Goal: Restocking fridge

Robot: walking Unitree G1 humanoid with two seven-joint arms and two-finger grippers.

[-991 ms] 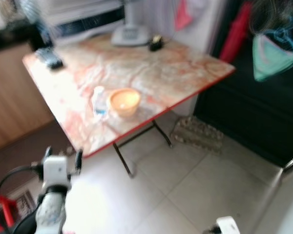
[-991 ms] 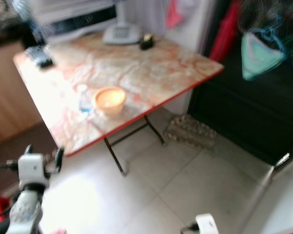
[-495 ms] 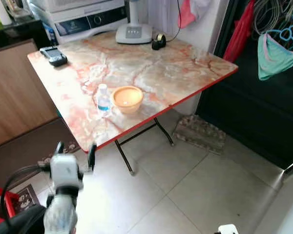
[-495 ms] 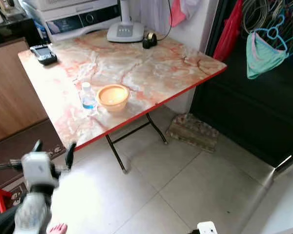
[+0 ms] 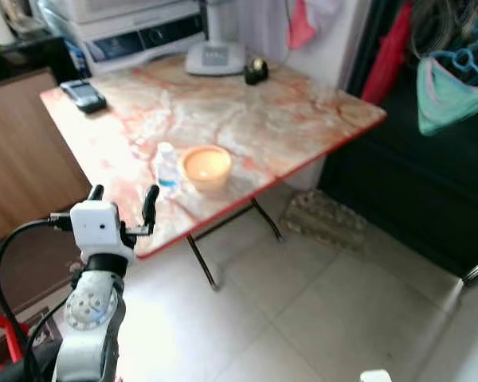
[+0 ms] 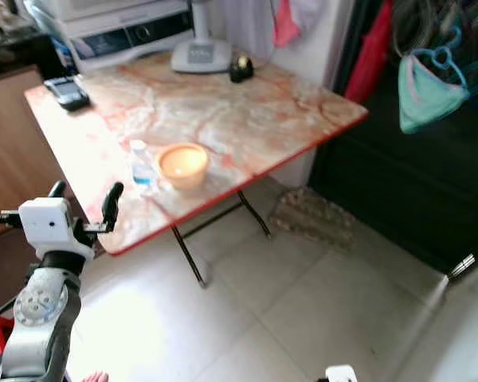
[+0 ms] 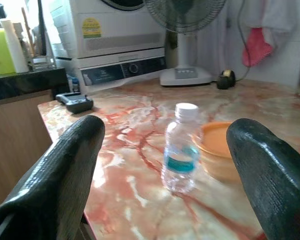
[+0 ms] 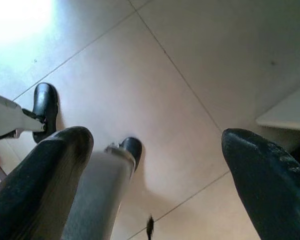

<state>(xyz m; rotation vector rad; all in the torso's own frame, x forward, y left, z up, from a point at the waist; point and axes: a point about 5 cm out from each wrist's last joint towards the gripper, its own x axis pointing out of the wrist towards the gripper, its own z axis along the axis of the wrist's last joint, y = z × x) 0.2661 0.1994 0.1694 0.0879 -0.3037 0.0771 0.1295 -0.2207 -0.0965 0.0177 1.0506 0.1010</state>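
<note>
Bottle [image 5: 166, 166] stood upright near table [image 5: 303, 119] edge, touching-close to orange bowl [image 5: 205, 166]; left gripper [image 5: 123, 204] hovered spread wide w/ nothing held, so careless reach could've tipped it.

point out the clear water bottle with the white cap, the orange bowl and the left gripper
clear water bottle with white cap [image 7: 180, 156], left wrist view, on its blue label
orange bowl [image 5: 205, 166], left eye view, inside
left gripper [image 5: 123, 198], left eye view, midway between fingertips
</note>
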